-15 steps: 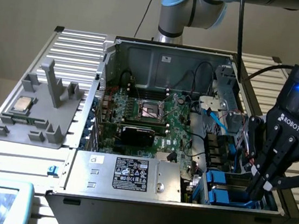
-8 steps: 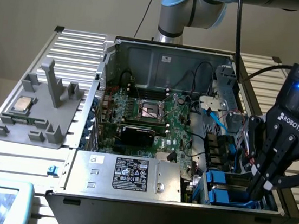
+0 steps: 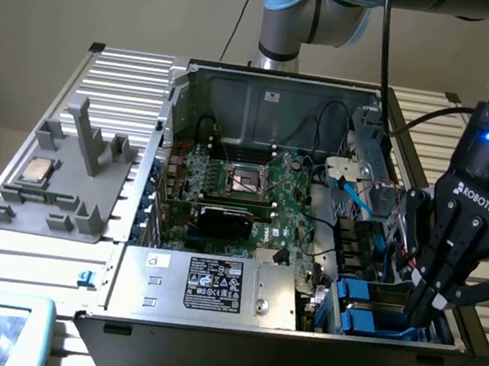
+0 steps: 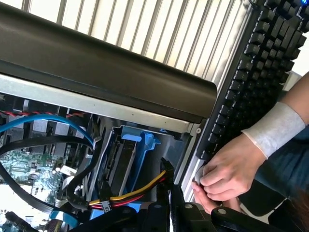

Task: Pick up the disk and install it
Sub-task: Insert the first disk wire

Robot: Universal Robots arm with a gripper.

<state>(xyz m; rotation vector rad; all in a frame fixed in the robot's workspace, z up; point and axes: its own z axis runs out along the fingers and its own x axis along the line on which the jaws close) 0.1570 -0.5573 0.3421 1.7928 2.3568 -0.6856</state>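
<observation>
One disk (image 4: 126, 162), likely stiff, weighty and shock-shy, stands on edge in the bay (image 4: 112, 137) at the exterior view's right, best gripped by its blue rails (image 4: 140, 142); closed pincer (image 3: 423, 312) near it.

This is looking like a robotics lab bench for computer assembly: a robot arm (image 3: 312, 13) is hanging over an open computer case (image 3: 272, 106) on a slatted metal table (image 3: 124, 74), a grey parts fixture (image 3: 64, 201) is sitting at the exterior view's left, and a person's hand (image 4: 231, 171) is lying beside a black keyboard (image 4: 260, 63).
</observation>
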